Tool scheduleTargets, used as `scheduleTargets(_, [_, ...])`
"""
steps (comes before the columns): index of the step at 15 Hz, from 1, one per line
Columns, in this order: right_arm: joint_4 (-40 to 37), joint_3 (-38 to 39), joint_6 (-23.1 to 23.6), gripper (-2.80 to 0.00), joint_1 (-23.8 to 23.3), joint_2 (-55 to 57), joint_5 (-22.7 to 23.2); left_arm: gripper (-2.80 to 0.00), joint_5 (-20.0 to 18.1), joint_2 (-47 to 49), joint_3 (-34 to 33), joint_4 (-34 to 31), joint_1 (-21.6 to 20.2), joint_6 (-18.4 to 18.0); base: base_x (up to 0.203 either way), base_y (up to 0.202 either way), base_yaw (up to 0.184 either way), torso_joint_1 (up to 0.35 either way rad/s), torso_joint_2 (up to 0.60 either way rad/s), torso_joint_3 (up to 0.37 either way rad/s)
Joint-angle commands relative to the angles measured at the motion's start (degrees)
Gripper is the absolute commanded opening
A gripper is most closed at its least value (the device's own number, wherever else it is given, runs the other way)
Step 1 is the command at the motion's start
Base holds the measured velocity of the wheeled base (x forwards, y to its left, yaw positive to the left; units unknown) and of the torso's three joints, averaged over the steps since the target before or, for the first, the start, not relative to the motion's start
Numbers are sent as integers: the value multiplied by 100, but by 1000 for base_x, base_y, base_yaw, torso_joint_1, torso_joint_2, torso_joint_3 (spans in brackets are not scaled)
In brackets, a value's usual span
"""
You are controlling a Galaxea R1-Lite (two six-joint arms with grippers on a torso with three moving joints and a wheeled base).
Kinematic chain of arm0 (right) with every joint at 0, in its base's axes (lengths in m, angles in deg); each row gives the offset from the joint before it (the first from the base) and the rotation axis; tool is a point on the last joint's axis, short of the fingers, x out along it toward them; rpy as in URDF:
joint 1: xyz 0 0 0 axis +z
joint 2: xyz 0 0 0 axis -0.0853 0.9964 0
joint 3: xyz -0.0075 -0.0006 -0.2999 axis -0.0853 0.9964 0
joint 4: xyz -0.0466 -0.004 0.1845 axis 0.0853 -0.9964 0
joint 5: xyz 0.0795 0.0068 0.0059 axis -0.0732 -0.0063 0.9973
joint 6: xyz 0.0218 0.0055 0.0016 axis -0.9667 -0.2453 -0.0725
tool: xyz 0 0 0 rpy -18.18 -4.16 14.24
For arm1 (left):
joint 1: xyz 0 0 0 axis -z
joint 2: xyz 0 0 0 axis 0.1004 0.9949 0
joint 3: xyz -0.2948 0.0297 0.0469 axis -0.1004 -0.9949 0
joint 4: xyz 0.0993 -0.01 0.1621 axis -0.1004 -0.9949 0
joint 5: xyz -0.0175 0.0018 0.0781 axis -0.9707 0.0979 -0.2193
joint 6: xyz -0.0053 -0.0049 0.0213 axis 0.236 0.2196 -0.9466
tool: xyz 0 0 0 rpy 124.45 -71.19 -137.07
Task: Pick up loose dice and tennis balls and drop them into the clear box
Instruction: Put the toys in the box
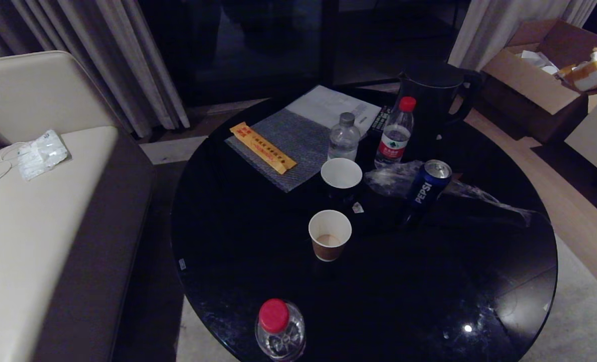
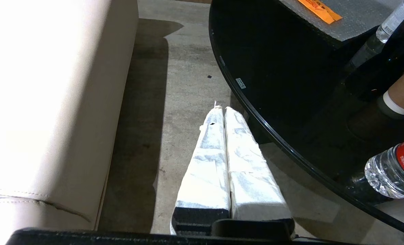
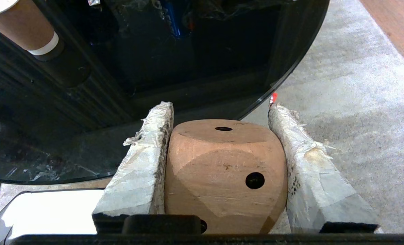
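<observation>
Between the two tape-wrapped fingers (image 3: 139,160) of the right gripper (image 3: 222,112), low in the centre of the right wrist view, sits the die (image 3: 225,173), pinched on two opposite faces. It is a tan wooden cube with rounded corners, visible grain and drilled dark pips; the frayed padding likely adds friction against the smooth wood. Beyond the fingertips, across the upper part of that view, runs the curved glossy edge of the round black table (image 3: 290,68), with a brown paper cup (image 3: 25,30) at upper left and pale carpet (image 3: 358,102) at right. The left gripper (image 2: 224,109), centre of the left wrist view, has its wrapped fingers pressed together on nothing, hanging over the floor between a cream sofa (image 2: 52,102) and the table rim, apparently parked. Neither arm shows in the head view, where cups, bottles and a Pepsi can (image 1: 426,188) stand on the table. No clear box or tennis balls are visible, so the drop-off point must still be found.
</observation>
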Motion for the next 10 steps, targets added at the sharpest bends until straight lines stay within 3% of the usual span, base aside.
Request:
scheduleTargets(1, [-3, 0, 0, -280, 2, 11, -1, -280, 5, 0, -1, 2, 0, 7, 0, 0, 0, 0, 0, 0])
scheduleTargets(6, [-3, 0, 0, -280, 2, 11, -1, -280, 5, 8, -9, 2, 0, 16, 0, 0, 0, 0, 0, 0])
scheduleTargets(10, [-3, 0, 0, -280, 2, 11, -1, -280, 5, 7, -9, 2, 0, 16, 0, 0, 0, 2, 3, 134])
